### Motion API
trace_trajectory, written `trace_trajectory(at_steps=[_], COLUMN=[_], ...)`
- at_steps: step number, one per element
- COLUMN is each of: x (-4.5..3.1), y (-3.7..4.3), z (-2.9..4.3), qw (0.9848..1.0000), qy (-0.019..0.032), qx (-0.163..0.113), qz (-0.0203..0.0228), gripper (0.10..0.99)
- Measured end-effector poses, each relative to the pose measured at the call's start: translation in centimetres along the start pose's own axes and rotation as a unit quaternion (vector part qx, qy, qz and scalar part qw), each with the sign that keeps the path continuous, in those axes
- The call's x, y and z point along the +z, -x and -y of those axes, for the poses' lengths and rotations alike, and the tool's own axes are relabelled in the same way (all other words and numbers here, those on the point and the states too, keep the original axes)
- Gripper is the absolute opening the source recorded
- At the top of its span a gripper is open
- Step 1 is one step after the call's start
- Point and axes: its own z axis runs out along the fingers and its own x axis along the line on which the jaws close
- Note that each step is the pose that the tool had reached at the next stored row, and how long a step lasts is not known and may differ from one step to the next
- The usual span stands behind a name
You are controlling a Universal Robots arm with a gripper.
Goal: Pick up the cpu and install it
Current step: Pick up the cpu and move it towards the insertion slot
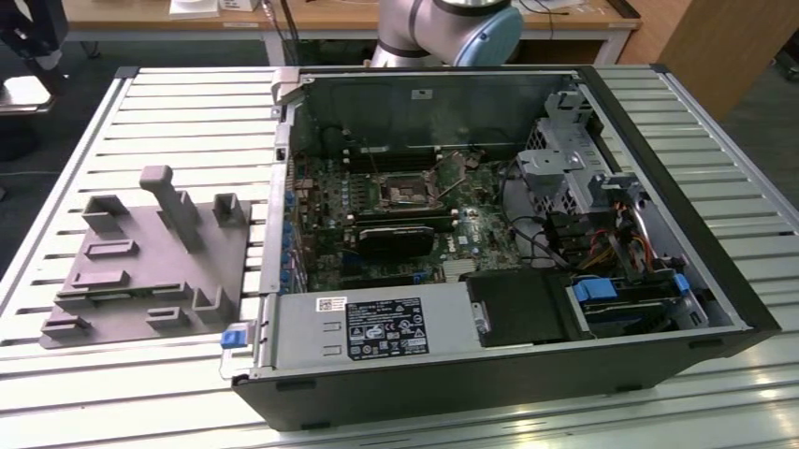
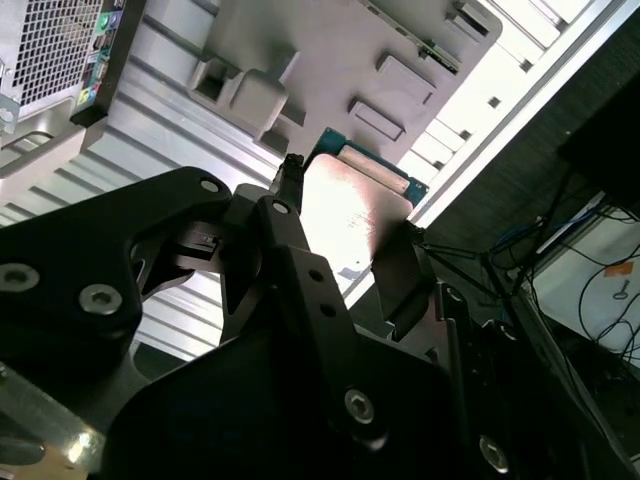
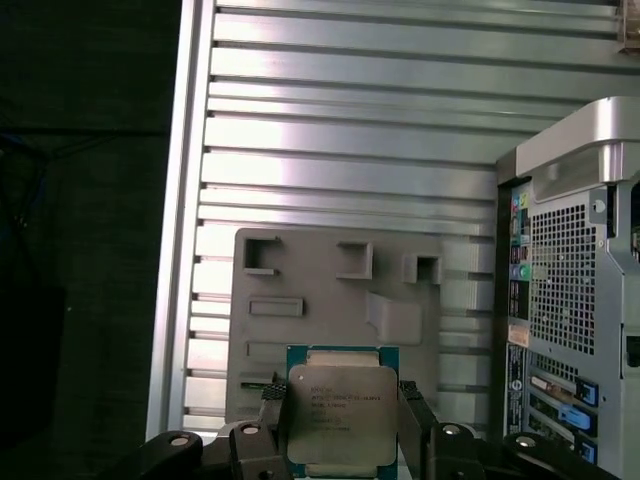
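Up off the grey tray (image 3: 320, 275), held in my grasp, sits the cpu (image 3: 342, 415): my gripper (image 3: 343, 425) is clamped on two opposite edges. It is a small flat square, its silver-grey metal lid shiny, faintly printed, with a green board rim showing around it

We log a ribbed aluminium worktop (image 1: 150, 103), its slats running across the exterior view. Light glares hard off the metal, brightest along the near edge. Past the far edge stands a wooden table (image 1: 337, 19) on pale legs, with a wood-panelled cabinet (image 1: 718, 42) at the exterior view's right. The floor (image 1: 88, 61) is dark. In the second wrist view, loose cables (image 2: 580, 270) lie beyond the worktop's edge.
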Motion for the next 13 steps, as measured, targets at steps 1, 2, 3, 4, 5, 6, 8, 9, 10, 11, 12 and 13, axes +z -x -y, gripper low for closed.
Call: trace_trajectory(at_steps=[1, 2, 3, 4, 5, 6, 8, 9, 10, 11, 12, 13], x=[0.0, 0.0, 0.0, 0.0, 0.01, 0.0, 0.01, 0.01, 0.01, 0.01, 0.01, 0.01], y=[0.16, 0.33, 0.51, 0.68, 0.85, 1.03, 1.36, 1.51, 1.66, 1.79, 1.92, 2.05], z=[0.0, 0.01, 0.01, 0.02, 0.03, 0.03, 0.04, 0.05, 0.05, 0.05, 0.05, 0.06], qw=[1.0, 1.0, 1.0, 1.0, 1.0, 1.0, 1.0, 1.0, 1.0, 1.0, 1.0, 1.0], qy=[0.0, 0.0, 0.0, 0.0, 0.0, 0.0, 0.0, 0.0, 0.0, 0.0, 0.0, 0.0], qx=[0.0, 0.0, 0.0, 0.0, 0.0, 0.0, 0.0, 0.0, 0.0, 0.0, 0.0, 0.0], qz=[0.0, 0.0, -0.0001, -0.0001, 0.0, -0.0001, 0.0, -0.0001, 0.0, -0.0001, -0.0001, -0.0001], gripper=[0.529, 0.529, 0.529, 0.529, 0.529, 0.529, 0.529, 0.529, 0.529, 0.529, 0.529, 0.529])
